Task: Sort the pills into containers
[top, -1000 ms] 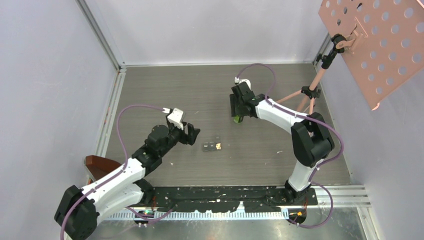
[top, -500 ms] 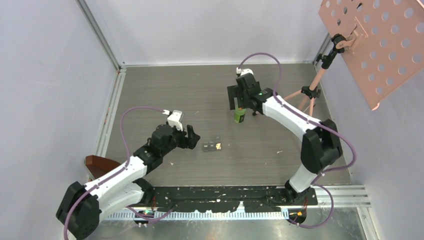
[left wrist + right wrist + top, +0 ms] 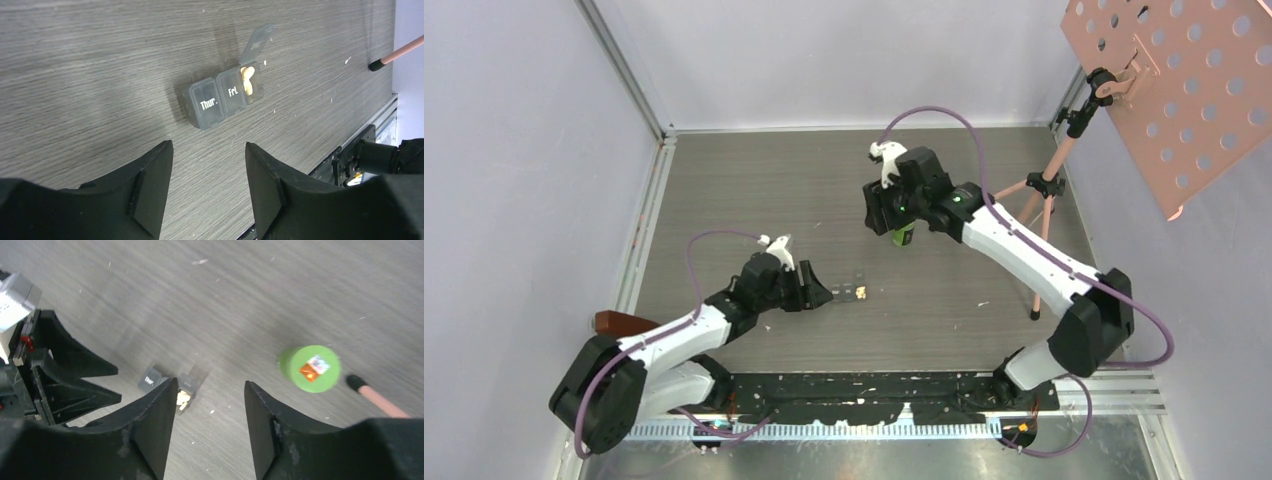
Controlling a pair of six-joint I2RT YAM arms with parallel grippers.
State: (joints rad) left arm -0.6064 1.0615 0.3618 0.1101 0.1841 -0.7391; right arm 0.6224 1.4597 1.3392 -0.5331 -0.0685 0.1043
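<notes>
The dark-grey pill case point(image 3: 222, 97) lies flat on the table, marked "Thur." and "Fri."; its end lid stands open over yellowish pills point(image 3: 247, 80). It also shows in the top view point(image 3: 852, 292) and the right wrist view point(image 3: 165, 382). My left gripper point(image 3: 208, 146) is open and empty, just short of the case in the top view point(image 3: 819, 290). The green bottle point(image 3: 310, 368) with a red-marked top stands upright, also in the top view point(image 3: 904, 236). My right gripper point(image 3: 210, 382) is open and empty, raised beside the bottle point(image 3: 886, 212).
A pink tripod leg point(image 3: 1034, 260) ends right of the bottle, its foot in the right wrist view point(image 3: 356, 382). A pink pegboard point(image 3: 1184, 90) hangs at top right. A brown object point(image 3: 619, 325) sits at the left edge. A black rail point(image 3: 874, 395) runs along the front.
My right gripper has let go of the green bottle and moved up and left of it. My left gripper has moved right and down, closer to the pill case.
</notes>
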